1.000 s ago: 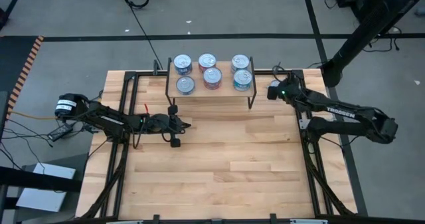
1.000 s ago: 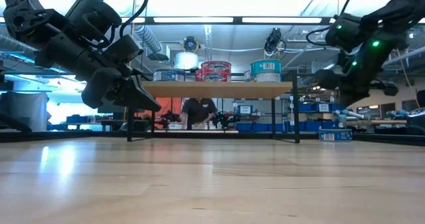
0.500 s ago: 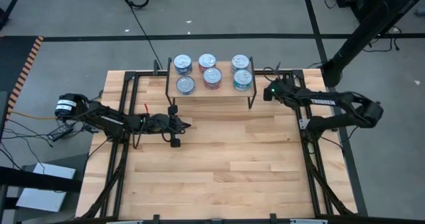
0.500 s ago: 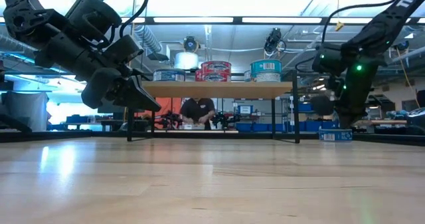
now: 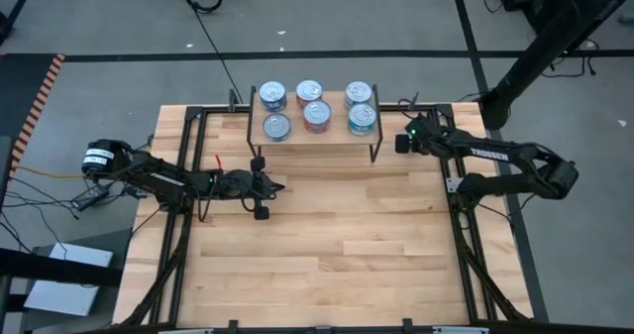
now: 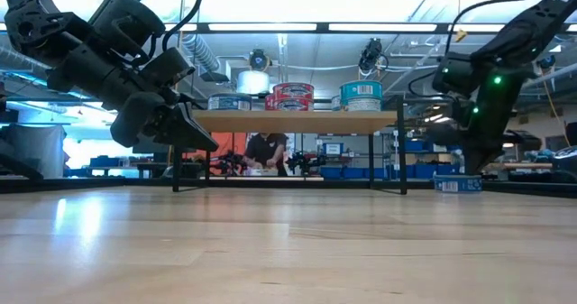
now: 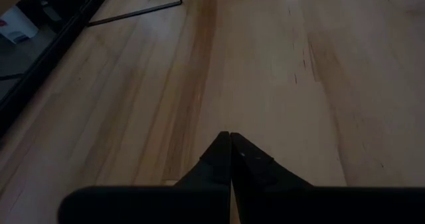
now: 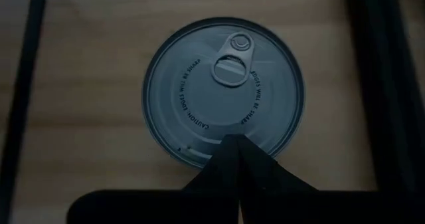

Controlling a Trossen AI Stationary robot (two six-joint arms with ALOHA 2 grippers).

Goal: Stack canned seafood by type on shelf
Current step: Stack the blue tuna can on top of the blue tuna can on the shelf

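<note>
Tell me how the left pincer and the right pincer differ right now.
The left pincer hangs over bare tabletop in front of the shelf; the right pincer hovers over a tin beside the shelf. Both are shut and empty.

6 tins (image 5: 317,114) on 1 shelf (image 5: 317,136); 1 more tin (image 8: 224,91) under the right wrist.

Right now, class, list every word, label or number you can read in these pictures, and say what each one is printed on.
"TROSSEN": white letters on the right arm.
"CAUTION: EDGES WILL BE SHARP" ringing the pull tab: tin lid before the right claw; "EDGES WILL BE SHARP" is repeated.
Side labels of the shelf tins: too small to read.
Nothing else legible.
</note>
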